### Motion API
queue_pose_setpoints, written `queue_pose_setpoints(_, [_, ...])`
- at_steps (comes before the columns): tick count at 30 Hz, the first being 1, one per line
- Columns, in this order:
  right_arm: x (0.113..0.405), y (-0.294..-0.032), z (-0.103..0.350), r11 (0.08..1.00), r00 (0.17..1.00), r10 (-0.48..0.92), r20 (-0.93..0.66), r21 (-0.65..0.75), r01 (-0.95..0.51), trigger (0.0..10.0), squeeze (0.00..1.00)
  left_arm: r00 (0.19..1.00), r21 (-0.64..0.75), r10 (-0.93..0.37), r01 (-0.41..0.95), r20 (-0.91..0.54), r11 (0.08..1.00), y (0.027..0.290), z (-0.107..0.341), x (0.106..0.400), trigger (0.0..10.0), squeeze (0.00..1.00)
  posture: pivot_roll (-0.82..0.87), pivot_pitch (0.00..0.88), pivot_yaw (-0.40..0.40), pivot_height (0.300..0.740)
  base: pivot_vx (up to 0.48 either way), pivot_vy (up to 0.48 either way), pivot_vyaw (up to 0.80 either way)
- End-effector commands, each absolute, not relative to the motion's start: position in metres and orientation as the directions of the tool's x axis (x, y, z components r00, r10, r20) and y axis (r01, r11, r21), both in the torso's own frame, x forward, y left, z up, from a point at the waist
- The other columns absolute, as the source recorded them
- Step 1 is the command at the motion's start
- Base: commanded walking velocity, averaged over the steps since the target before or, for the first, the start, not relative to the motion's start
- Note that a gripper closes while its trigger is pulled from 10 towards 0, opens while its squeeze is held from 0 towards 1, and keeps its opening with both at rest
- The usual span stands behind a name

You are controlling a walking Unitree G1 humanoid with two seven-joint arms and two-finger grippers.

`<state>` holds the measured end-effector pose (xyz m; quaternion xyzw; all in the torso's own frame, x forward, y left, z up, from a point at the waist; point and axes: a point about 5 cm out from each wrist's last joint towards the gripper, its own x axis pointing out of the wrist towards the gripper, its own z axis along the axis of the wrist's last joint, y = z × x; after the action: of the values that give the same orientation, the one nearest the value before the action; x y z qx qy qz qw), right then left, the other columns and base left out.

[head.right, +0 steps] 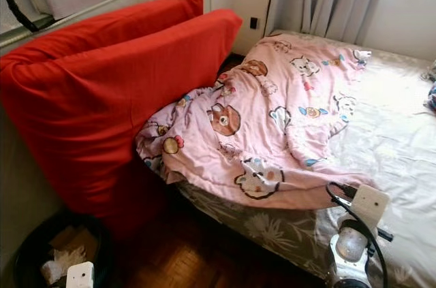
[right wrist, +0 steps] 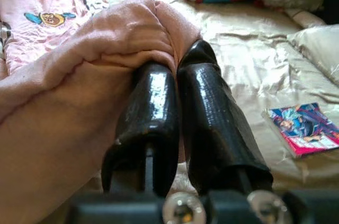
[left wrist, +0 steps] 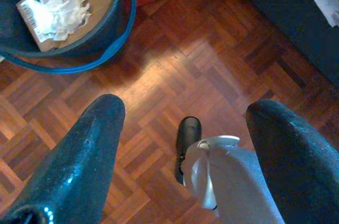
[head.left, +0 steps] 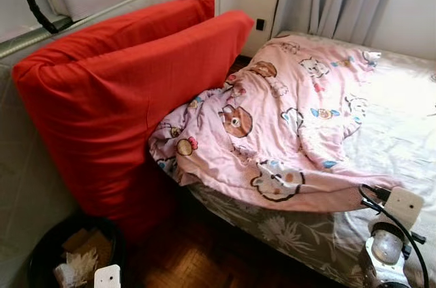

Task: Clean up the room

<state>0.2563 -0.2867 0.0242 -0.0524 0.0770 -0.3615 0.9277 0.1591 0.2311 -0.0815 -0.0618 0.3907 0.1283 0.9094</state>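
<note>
Nearest the camera, the right gripper (right wrist: 177, 57) is sitting at the near right edge of the bed (head.left: 402, 131), with its jaws clenched on a fold of the pink blanket (head.left: 286, 118); the right wrist view is showing the cloth bunched around and pinched between the two black fingers (right wrist: 151, 107). This blanket is lying crumpled across the left and middle of the bed, its far left side pressing against the red cushion (head.left: 122, 90) that is leaning upright beside the bed. Judging from the deep folds, the blanket is behaving as a soft, limp, fairly light item that is draping and sliding rather than holding shape, so a pinch at a hem or corner is likely giving better control than a grip in mid-cloth. Beyond it, a magazine (right wrist: 304, 128) is lying on the sheet. The left gripper (left wrist: 183, 128) is hanging over the parquet floor (left wrist: 175, 70) with its jaws released and empty, near the dark bin (head.left: 48, 247) holding paper scraps (left wrist: 58, 12).
</note>
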Motion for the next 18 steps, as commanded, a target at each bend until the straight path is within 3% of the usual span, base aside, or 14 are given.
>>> queue_pose_setpoints(1, [0.250, -0.288, 0.023, 0.717, 0.715, -0.694, -0.083, -0.169, 0.676, 10.0, 0.00, 0.643, 0.004, 0.182, -0.267, -0.744, 0.964, 0.232, -0.084, 0.152, 10.0, 0.00, -0.01, 0.000, -0.025, 0.740, 0.000, 0.000, 0.00])
queue_pose_setpoints(10, [0.246, -0.268, 0.036, 0.742, 0.793, -0.598, 0.116, -0.293, 0.603, 10.0, 0.00, 0.633, 0.011, 0.184, -0.267, -0.752, 0.964, 0.238, -0.085, 0.148, 10.0, 0.00, -0.01, 0.000, -0.031, 0.740, 0.000, 0.000, 0.00])
queue_pose_setpoints(18, [0.230, -0.257, 0.024, 0.762, 0.829, -0.551, 0.091, -0.349, 0.545, 10.0, 0.00, 0.627, 0.017, 0.178, -0.253, -0.758, 0.967, 0.237, -0.086, 0.147, 10.0, 0.00, -0.01, 0.000, -0.037, 0.740, 0.000, 0.000, 0.00])
